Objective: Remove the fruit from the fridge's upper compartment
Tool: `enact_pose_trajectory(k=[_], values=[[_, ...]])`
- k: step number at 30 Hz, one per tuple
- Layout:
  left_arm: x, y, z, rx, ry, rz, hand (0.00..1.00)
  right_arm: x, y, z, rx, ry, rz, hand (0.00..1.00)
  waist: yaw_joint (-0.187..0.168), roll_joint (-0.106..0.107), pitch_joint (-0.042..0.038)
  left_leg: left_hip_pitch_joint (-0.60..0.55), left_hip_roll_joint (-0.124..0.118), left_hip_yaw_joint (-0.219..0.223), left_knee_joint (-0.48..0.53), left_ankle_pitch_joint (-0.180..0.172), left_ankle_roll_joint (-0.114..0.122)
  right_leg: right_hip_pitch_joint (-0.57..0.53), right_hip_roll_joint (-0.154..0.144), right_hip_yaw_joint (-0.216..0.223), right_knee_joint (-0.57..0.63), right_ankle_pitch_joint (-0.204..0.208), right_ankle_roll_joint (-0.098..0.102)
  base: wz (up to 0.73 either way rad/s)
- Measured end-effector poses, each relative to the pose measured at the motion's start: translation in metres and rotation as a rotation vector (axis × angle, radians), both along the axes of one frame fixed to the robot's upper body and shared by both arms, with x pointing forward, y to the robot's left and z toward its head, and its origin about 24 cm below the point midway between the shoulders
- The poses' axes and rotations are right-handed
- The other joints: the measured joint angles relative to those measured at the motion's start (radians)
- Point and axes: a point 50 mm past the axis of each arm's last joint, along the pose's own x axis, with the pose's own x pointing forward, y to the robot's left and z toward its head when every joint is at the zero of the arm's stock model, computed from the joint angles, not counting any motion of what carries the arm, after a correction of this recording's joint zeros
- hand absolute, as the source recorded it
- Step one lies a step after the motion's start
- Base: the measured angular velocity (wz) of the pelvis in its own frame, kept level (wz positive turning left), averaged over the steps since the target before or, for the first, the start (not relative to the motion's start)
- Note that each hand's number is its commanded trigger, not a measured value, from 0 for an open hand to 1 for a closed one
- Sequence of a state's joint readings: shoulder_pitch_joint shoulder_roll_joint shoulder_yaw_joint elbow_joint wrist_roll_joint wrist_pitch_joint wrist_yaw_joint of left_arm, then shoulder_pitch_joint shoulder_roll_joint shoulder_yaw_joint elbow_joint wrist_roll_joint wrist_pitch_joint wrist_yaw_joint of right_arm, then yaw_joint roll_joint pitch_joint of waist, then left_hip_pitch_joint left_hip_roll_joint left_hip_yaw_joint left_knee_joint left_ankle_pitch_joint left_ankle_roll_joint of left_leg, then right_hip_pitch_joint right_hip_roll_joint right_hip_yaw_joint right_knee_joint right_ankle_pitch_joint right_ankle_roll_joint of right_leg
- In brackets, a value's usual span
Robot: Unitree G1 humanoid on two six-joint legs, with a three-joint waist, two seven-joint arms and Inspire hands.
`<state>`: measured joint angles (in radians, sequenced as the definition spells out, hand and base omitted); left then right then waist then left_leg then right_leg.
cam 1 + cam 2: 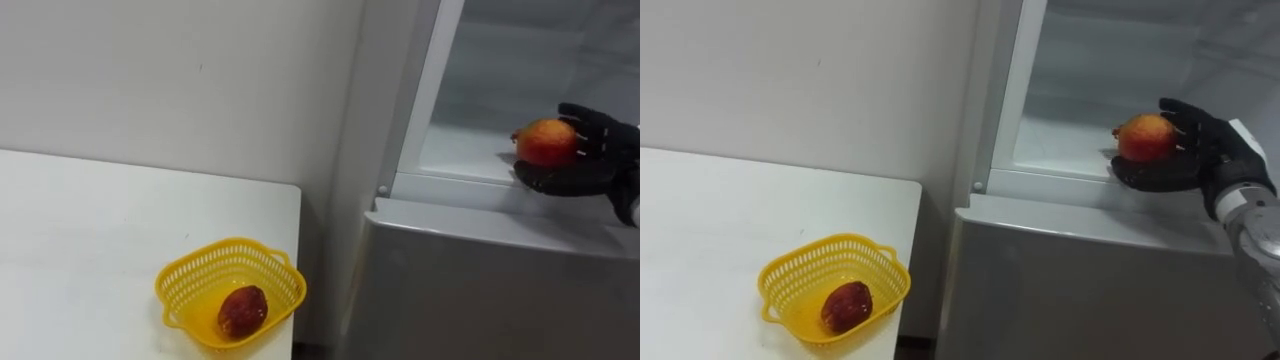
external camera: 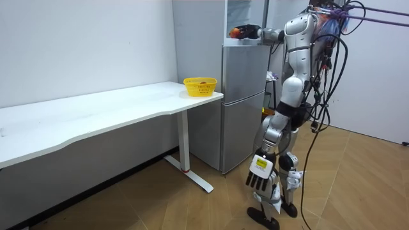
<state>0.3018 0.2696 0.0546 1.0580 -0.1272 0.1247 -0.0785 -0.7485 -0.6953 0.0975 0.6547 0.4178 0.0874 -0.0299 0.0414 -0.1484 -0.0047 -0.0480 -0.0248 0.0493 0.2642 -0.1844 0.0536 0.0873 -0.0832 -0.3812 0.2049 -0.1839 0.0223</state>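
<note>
A round red-orange fruit (image 1: 547, 142) (image 1: 1146, 138) sits in my right hand (image 1: 592, 168) (image 1: 1190, 165), whose dark fingers curl round it from below and behind. The hand is at the front edge of the open upper fridge compartment (image 1: 470, 150), just above its white shelf. In the room view I stand facing the grey fridge (image 2: 244, 102) with the right arm raised to the top compartment and the fruit (image 2: 237, 31) at its opening. My left hand (image 2: 259, 171) hangs by my thigh with straight fingers.
A yellow mesh basket (image 1: 180, 275) (image 1: 780, 275) stands on the corner of the white table (image 1: 80, 240) left of the fridge and holds a dark red fruit (image 1: 243, 311). The fridge's shut lower door (image 1: 480, 290) is below my hand. A narrow gap separates table and fridge.
</note>
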Motion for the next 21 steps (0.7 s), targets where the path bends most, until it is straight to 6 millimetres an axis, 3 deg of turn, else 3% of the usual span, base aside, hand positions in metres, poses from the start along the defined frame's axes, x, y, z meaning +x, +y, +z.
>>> enact_pose_trajectory(k=[10, 19, 21], values=[[0.001, 0.000, 0.000, -0.004, -0.012, 0.031, 0.00, -0.001, -0.004, 0.004, -0.027, -0.009, -0.020, 1.00, 0.012, 0.003, -0.0002, -0.009, 0.001, -0.003, 0.009, 0.000, 0.000, -0.007, 0.001, -0.005, 0.000, 0.002, -0.002, 0.01], [0.003, -0.001, 0.000, -0.008, -0.027, 0.068, 0.00, -0.001, -0.005, 0.014, -0.051, -0.047, -0.027, 1.00, 0.016, 0.011, 0.0049, -0.008, 0.003, -0.003, 0.003, 0.000, -0.001, -0.002, 0.001, -0.013, -0.004, 0.002, -0.002, 0.02], [0.004, -0.001, -0.001, -0.010, -0.033, 0.070, 0.00, -0.001, -0.005, 0.013, -0.051, -0.046, -0.028, 1.00, 0.017, 0.007, 0.0022, -0.008, 0.003, -0.003, 0.003, 0.000, -0.001, -0.002, 0.002, -0.007, -0.004, 0.002, -0.002, 0.00]])
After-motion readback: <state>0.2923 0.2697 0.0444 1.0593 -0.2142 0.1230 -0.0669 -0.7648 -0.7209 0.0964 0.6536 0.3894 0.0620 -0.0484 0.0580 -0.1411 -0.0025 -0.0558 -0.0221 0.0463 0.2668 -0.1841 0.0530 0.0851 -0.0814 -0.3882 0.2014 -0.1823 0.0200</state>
